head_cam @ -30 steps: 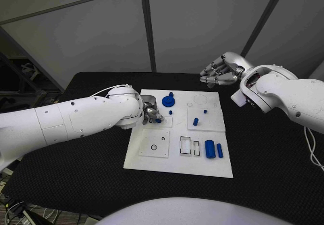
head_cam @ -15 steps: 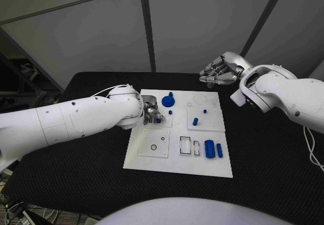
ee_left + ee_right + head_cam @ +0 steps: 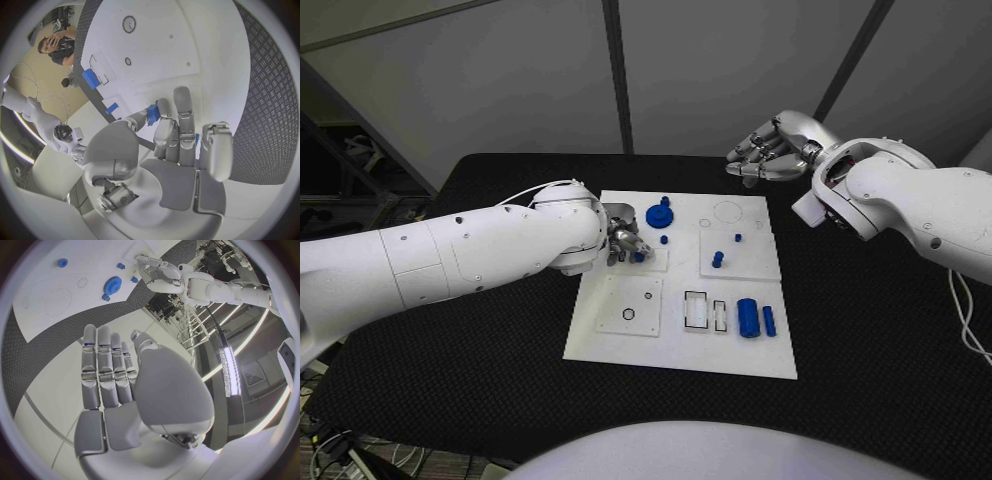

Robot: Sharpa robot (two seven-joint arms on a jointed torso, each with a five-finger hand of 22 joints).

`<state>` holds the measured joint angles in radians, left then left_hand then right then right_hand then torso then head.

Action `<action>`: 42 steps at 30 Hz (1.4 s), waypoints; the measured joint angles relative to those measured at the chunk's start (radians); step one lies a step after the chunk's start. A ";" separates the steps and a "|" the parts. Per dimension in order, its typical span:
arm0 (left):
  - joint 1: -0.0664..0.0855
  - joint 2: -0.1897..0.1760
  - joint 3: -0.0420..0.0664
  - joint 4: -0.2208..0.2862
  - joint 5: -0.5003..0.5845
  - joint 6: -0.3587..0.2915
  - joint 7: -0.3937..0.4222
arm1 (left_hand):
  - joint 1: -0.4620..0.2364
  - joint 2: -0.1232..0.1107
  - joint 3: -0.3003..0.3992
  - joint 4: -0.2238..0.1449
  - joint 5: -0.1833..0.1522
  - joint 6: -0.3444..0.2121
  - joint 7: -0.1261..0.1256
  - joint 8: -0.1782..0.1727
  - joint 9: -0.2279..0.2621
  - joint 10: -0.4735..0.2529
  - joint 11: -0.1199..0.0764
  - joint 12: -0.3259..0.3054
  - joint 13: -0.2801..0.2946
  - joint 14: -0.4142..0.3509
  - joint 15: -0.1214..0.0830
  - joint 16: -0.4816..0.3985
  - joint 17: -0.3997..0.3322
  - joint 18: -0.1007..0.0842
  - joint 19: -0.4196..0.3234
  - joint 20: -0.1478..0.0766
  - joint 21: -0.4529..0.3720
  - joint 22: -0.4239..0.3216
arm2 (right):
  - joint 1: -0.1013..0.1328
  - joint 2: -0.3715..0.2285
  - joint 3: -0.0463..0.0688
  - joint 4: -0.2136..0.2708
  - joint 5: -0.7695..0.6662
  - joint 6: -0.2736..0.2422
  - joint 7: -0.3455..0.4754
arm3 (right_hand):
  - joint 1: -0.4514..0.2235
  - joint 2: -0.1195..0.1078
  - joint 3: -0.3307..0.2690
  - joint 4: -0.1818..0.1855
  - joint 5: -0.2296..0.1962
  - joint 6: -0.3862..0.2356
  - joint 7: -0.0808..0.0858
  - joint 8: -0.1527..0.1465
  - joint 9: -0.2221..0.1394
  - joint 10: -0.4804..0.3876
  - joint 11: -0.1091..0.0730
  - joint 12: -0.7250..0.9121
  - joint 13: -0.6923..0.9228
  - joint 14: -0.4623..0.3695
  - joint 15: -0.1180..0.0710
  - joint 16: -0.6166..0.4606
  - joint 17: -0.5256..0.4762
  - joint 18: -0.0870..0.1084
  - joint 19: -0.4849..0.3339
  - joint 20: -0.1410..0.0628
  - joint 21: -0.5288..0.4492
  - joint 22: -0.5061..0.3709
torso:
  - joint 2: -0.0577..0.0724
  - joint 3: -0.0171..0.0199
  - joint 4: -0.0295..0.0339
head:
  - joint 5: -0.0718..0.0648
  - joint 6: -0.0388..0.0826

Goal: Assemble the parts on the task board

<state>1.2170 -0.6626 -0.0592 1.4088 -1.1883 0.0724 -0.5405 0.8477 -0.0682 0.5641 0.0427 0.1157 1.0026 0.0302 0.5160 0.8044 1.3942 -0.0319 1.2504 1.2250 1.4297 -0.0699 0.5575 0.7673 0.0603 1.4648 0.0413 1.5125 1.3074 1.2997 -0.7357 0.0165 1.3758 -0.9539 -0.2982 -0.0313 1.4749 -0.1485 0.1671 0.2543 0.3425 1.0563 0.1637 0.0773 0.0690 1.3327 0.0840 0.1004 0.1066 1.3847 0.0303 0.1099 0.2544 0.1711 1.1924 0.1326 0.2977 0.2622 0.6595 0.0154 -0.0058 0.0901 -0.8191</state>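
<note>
The white task board lies mid-table. My left hand hovers over its left edge and pinches a small blue part between thumb and a finger; the left wrist view shows that part at the fingertips over the board. A blue gear stands just behind the hand, with small blue pegs to its right. Two blue cylinders lie at the board's right front. My right hand hangs beyond the board's far right corner, fingers straight and holding nothing.
The board has empty slots and a small ring hole near its front. Black matting surrounds the board on all sides. The right wrist view shows the gear and my left hand across the board.
</note>
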 measured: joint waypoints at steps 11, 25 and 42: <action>0.000 0.000 0.000 -0.007 0.002 0.001 0.000 | -0.014 -0.006 -0.008 0.008 0.000 0.007 0.000 0.000 0.001 0.004 -0.004 0.000 0.001 0.000 0.000 0.000 0.000 0.000 0.000 0.000 0.000 0.000 | 0.000 0.000 0.000 -0.001 0.000 0.001 0.000 | 0.000 0.000 0.000 0.000 0.000 0.000 0.000 0.000 0.000 0.000 0.000 0.000 0.000 0.000 0.000 0.000 0.000 0.000 0.000 0.000 0.000 0.000 | 0.000 -0.0005 -0.0005 | -0.001 -0.001; 0.001 0.000 0.001 -0.007 0.002 0.001 0.000 | -0.047 -0.021 -0.080 0.036 0.000 0.017 -0.003 0.000 0.008 0.004 -0.004 0.004 0.006 0.004 -0.004 -0.004 0.004 0.000 0.000 0.000 0.000 0.000 | 0.000 0.000 0.000 -0.001 0.000 0.001 -0.001 | 0.000 0.000 0.000 0.000 0.000 0.000 0.000 0.000 0.000 0.000 0.000 0.000 0.000 0.000 0.000 0.000 0.000 0.000 0.000 0.000 0.000 0.000 | 0.001 -0.0008 0.0003 | 0.001 -0.004; 0.000 -0.002 0.000 -0.008 0.003 0.001 0.000 | -0.025 0.001 -0.100 0.020 0.000 0.018 -0.004 0.000 0.012 0.007 -0.007 0.004 0.007 0.004 -0.004 -0.008 0.006 0.000 0.000 0.000 0.000 0.000 | 0.000 0.001 0.000 -0.004 0.000 0.002 -0.001 | 0.000 0.000 -0.004 0.004 0.000 0.000 0.000 0.000 0.000 0.000 0.000 0.000 0.001 0.000 0.000 0.000 0.002 0.000 0.000 0.000 0.000 -0.001 | 0.000 -0.0007 0.0003 | 0.001 -0.004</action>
<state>1.2174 -0.6642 -0.0590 1.4011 -1.1854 0.0739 -0.5404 0.8231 -0.0670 0.4637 0.0622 0.1157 1.0204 0.0266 0.5161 0.8162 1.4014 -0.0392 1.2547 1.2323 1.4332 -0.0734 0.5498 0.7733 0.0603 1.4648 0.0413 1.5125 1.3074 1.2997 -0.7350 0.0165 1.3721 -0.9535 -0.2959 -0.0326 1.4749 -0.1485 0.1633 0.2581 0.3425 1.0564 0.1637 0.0774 0.0690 1.3327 0.0840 0.1004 0.1080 1.3847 0.0303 0.1099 0.2561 0.1711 1.1924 0.1326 0.2977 0.2614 0.6597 0.0148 -0.0056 0.0915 -0.8236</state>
